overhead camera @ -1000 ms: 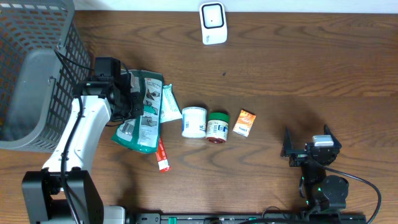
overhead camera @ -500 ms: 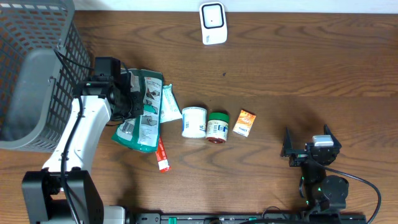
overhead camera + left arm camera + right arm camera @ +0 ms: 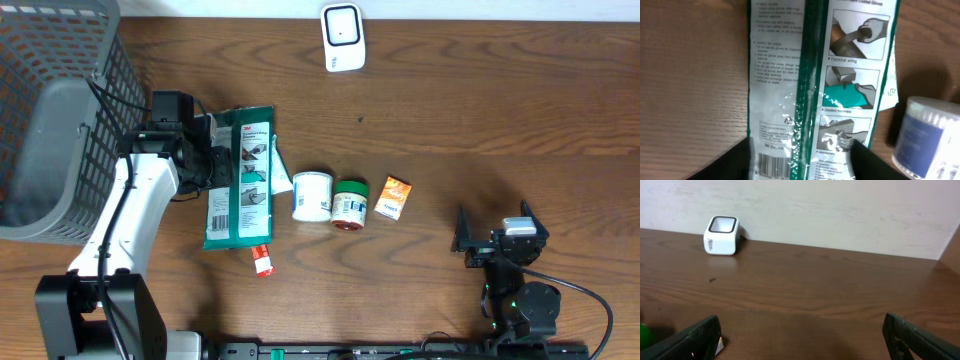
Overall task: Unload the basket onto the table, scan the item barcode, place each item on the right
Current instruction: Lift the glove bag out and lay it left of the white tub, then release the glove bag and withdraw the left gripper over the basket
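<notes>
Left claw (image 3: 800,155) gapes astride green pouch (image 3: 815,75) at its barcode edge, tub (image 3: 927,135) nearby.

Green-and-white printed packet (image 3: 238,178) — white scanner (image 3: 342,37), orange box (image 3: 392,197), grey mesh basket (image 3: 118,75)

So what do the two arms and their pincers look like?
The left arm has a white shell with black joints and a thin black cable running along it. The left pincer has dark fingers. The right arm is all black with a black cable trailing off. The right pincer has two black fingers.
</notes>
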